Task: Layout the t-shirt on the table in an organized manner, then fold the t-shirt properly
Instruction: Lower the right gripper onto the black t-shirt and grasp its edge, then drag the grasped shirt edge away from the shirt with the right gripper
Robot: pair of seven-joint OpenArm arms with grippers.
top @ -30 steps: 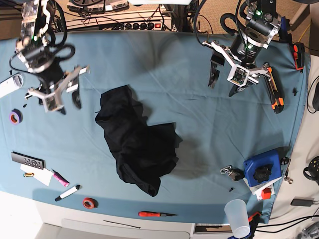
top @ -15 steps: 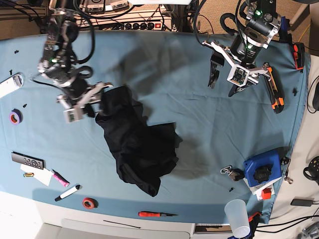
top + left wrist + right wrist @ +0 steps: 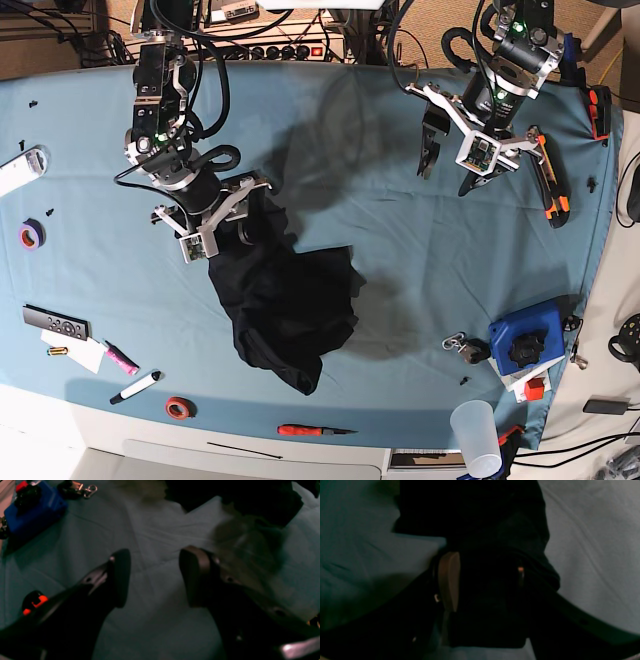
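We have our right claw (image 3: 222, 214) down over the far corner of the t-shirt (image 3: 285, 300), jaws apart and still well above the black fabric, as the right wrist view shows; nothing is pinched yet. A second ago this claw hung over bare cloth well off to the side of the garment, so it has swung in and come down to hover above the shirt's edge, which we read as the start of a first grasp for spreading. Our left claw (image 3: 455, 150) hangs with jaws apart above bare cloth, well apart from the shirt, where it was a second ago. The t-shirt lies crumpled in a heap near the middle of the table (image 3: 400, 260), neither laid out nor folded. Around the table's edges sit a blue box (image 3: 525, 345), markers and tape rolls, clear of the shirt.
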